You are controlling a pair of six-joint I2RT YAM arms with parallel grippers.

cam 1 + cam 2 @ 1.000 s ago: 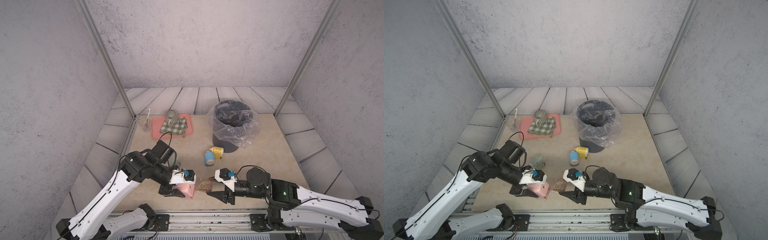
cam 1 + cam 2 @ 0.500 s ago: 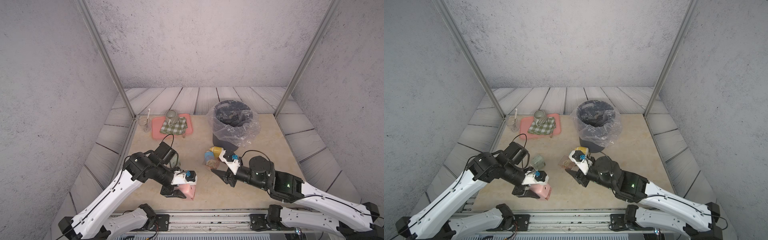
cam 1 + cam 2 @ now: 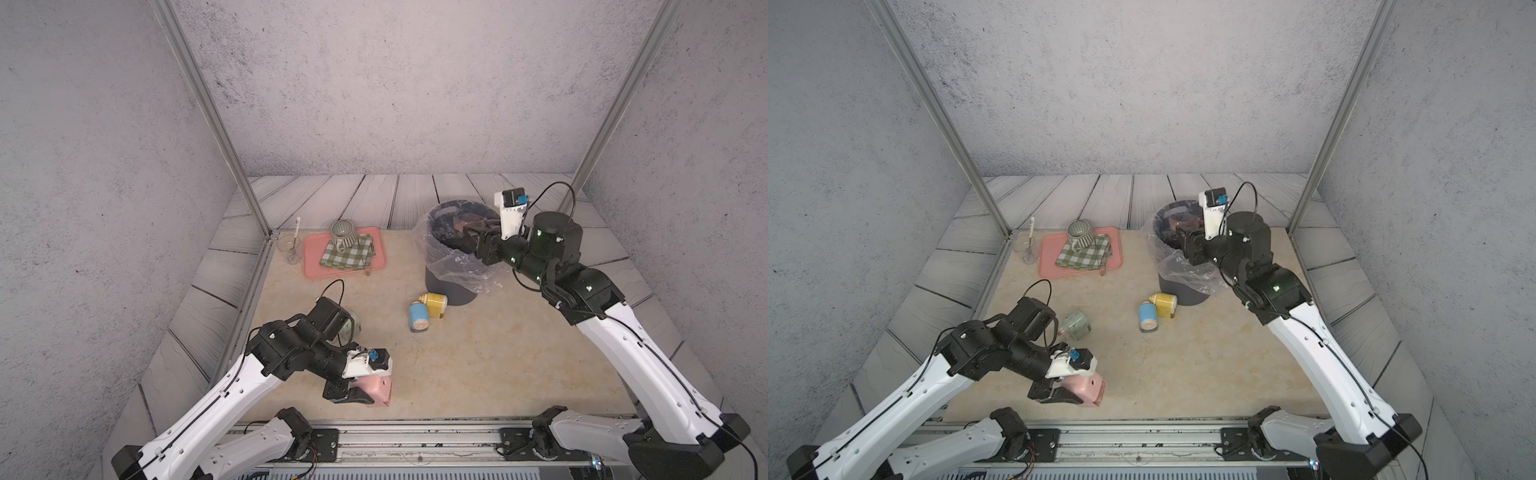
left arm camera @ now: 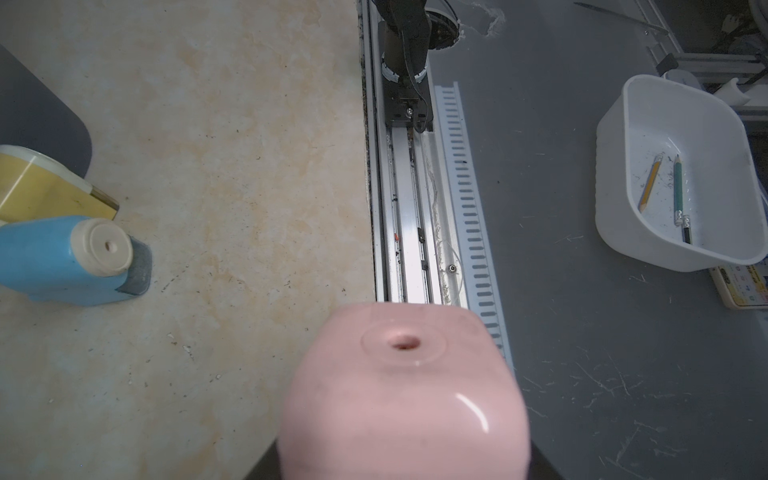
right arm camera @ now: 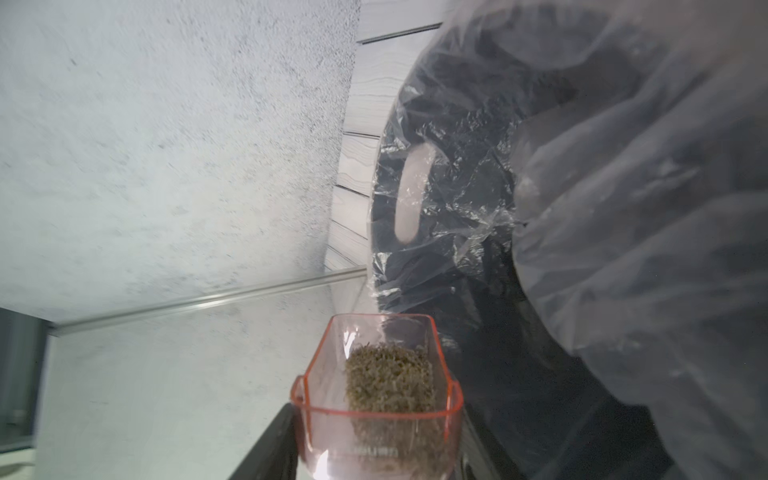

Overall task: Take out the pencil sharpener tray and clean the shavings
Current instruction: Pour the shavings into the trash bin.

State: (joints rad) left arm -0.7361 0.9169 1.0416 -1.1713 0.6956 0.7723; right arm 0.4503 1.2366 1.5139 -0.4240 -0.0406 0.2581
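Pink sharpener (image 3: 376, 388) 1, tray (image 5: 378, 399) 1 — bin (image 3: 449, 286) 1.

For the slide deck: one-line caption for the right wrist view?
Right gripper holding the clear pink sharpener tray, packed with pencil shavings, at the mouth of the bag-lined trash bin.

High stereo pair over table (image 3: 478, 365); close wrist views

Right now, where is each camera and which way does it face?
Top views: high in front, looking down at the table; both arms show.
Left wrist: on the left claw, facing along the pink sharpener it grips; claw barely shows.
Right wrist: on the right claw, facing its shavings tray and the lined bin; claw edges show.
Shared: blue sharpener, in left wrist and both top views.
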